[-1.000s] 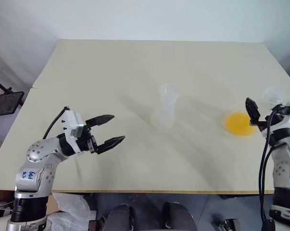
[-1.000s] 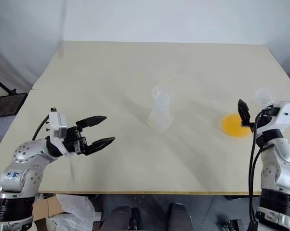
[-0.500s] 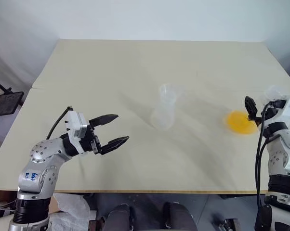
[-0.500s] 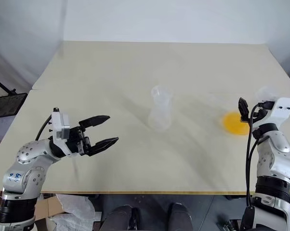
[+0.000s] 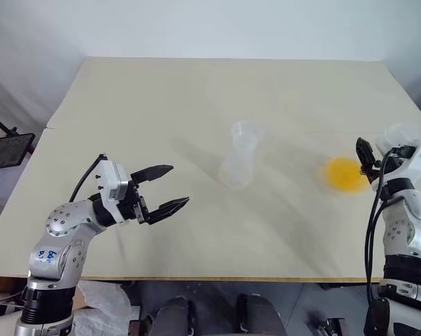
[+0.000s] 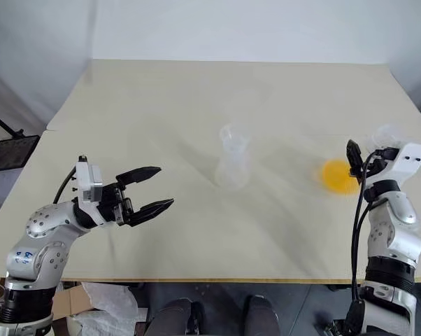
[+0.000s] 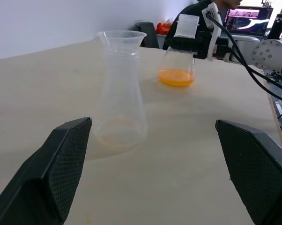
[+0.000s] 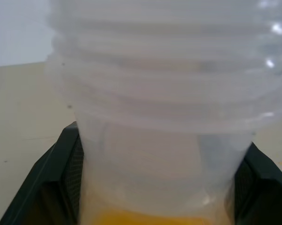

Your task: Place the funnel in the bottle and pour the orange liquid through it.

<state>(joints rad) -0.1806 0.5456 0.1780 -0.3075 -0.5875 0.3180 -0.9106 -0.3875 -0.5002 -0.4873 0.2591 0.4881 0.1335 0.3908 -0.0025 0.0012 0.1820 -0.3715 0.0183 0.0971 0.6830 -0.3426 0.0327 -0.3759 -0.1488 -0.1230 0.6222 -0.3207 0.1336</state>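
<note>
Right tool point(image 5: 368, 155) has its two black fingers point(image 8: 61, 173) pressed against either side of the threaded neck of the flask holding the orange liquid point(image 5: 344, 173), clamped on it at the desk's right edge. Left tool point(image 5: 170, 187) hangs with jaws spread wide and empty, near the front left of the desk point(image 5: 161, 105). The bottle point(image 5: 241, 155) stands upright mid-desk, well apart from both, and its flared mouth looks to carry the funnel point(image 7: 121, 38), though I cannot be sure. To pour well, lift the flask level, carry it slowly over that mouth, then tip gently.
</note>
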